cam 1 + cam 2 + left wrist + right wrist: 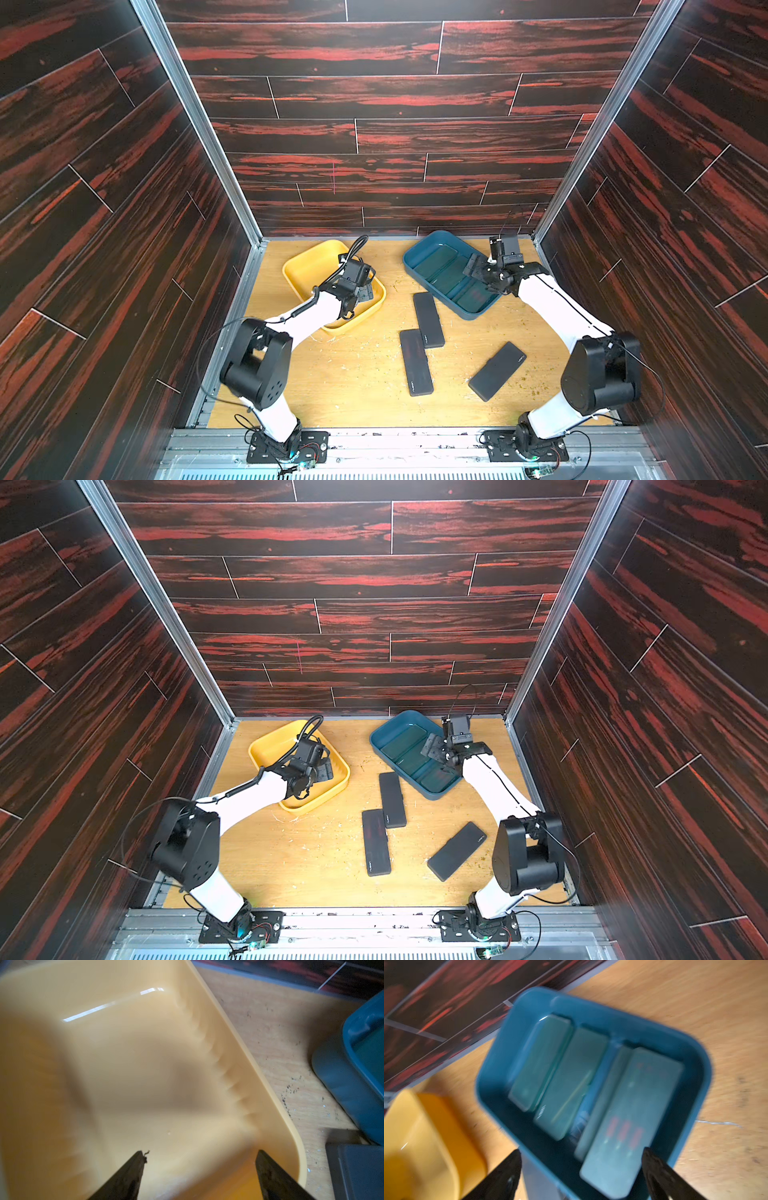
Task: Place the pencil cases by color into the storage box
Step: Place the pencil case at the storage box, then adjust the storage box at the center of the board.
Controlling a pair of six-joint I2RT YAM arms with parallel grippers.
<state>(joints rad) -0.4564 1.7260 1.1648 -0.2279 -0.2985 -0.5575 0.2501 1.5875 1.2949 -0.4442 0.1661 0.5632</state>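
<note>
While both my claws hang over the trays at the far side of the table [353,382], neither carries anything.

Left claw [201,1153]: jaws partly apart, nothing between them, over the yellow tray [309,266] at far left. Tray floor is bare wherever I can see it.

Right claw [581,1150]: jaws wide, empty, above the near end of the blue tray [591,1009] at far right.

Green cases [571,1080]: all inside the blue tray, lengthwise and side by side. Three lie flat. A fourth seems propped on edge between them, but blur keeps me from being sure. Parallel packing wastes no room, presumably why they lie so.

Black cases: three on the open table, none sorted.
- One [428,319] lies just near of the blue tray.
- It touches a second [415,362] at a corner.
- The third [497,370] lies apart to the right, angled.

Judgement:
- The green sort looks finished. Blue holds green, so yellow is for black.
- My left claw sits over the destination with nothing to deliver, so it should go to the middle pair.
- Take the far one first. It appears to rest on its neighbour's corner and could drag it otherwise.
- The right-hand case suits my right claw.
</note>
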